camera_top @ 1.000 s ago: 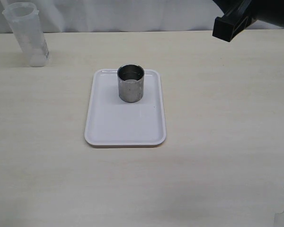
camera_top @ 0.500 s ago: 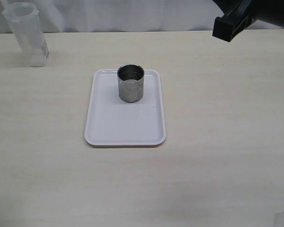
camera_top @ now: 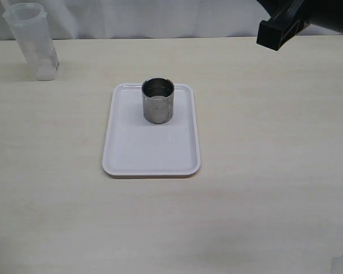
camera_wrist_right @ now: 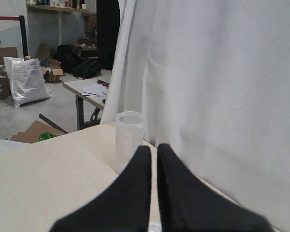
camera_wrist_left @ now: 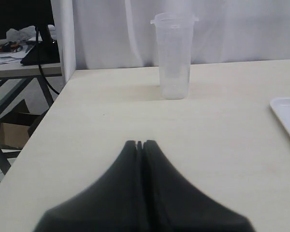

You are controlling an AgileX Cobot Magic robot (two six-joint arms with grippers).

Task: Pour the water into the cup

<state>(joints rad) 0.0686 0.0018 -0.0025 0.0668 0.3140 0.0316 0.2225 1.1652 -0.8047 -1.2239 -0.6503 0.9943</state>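
Observation:
The steel cup [camera_top: 158, 100] stands upright at the far end of a white tray [camera_top: 151, 154] in the middle of the table. A tall translucent plastic beaker [camera_top: 33, 41] stands at the far left; water in it is barely discernible near its base. The beaker also shows in the left wrist view [camera_wrist_left: 174, 58] and in the right wrist view [camera_wrist_right: 129, 133]. My right gripper [camera_top: 272, 34] hangs high at the far right, away from the cup, shut and empty [camera_wrist_right: 153, 147]. My left gripper [camera_wrist_left: 140, 143] is shut and empty, low over the table, well short of the beaker; the exterior view does not show it.
A white curtain [camera_top: 160, 17] runs along the table's far edge. In the left wrist view the tray's corner [camera_wrist_left: 287, 113] shows at one side, and the table's side edge [camera_wrist_left: 63, 92] drops off near the beaker, with a desk and clutter beyond.

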